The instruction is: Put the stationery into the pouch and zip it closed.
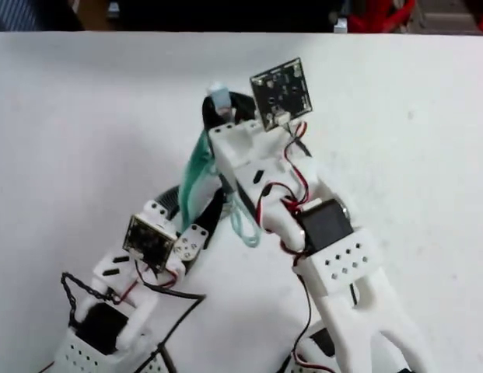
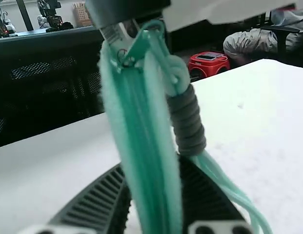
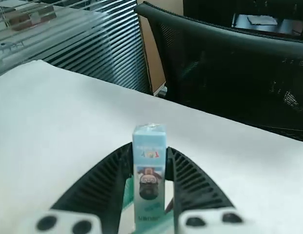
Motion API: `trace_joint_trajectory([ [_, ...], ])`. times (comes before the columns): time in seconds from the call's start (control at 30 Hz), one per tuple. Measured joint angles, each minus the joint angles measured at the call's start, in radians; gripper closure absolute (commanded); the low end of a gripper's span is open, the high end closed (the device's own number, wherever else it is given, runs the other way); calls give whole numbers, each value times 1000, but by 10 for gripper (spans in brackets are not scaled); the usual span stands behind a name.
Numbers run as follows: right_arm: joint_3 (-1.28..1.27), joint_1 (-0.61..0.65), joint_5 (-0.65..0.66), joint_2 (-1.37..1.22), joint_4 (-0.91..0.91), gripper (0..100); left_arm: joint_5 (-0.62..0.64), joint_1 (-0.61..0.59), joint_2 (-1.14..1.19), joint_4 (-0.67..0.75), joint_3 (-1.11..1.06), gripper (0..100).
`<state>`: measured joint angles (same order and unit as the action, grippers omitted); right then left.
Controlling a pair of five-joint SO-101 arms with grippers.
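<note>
Pinches soft, floppy teal pouch tight between left fingers over mid counter, clamps small stiff blue stationery box by its flat sides in right fingers just beside pouch's zipper end; likely handles light, calls for gripping pouch near the zipper.

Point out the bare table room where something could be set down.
Free: the table left of the pouch, the stretch right of the right arm, and the far strip beyond the small blue box. Crowded: the middle, where both arms' jaws hold pouch and box, and the near edge with cables.
</note>
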<state>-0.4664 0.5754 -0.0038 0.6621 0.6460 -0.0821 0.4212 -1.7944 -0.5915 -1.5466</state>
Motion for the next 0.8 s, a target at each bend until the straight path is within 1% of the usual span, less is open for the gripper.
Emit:
trace_joint_trajectory([
  [0.2,37,43,-2,29,129,981,0,-2,0,0,0,874],
  [0.3,46,51,-2,48,178,964,0,-2,3,0,0,902],
  [0.33,49,51,-2,48,187,929,0,0,3,0,0,906],
  [0.47,61,54,-2,51,233,694,0,0,3,0,0,911],
  [0.5,63,58,-2,52,238,668,0,-3,3,0,0,911],
  [0.53,68,63,-2,58,247,666,0,2,3,0,0,911],
  [0.67,117,63,-2,103,299,717,0,2,3,0,0,912],
  [0.8,230,3,-2,192,402,734,0,2,3,0,0,912],
])
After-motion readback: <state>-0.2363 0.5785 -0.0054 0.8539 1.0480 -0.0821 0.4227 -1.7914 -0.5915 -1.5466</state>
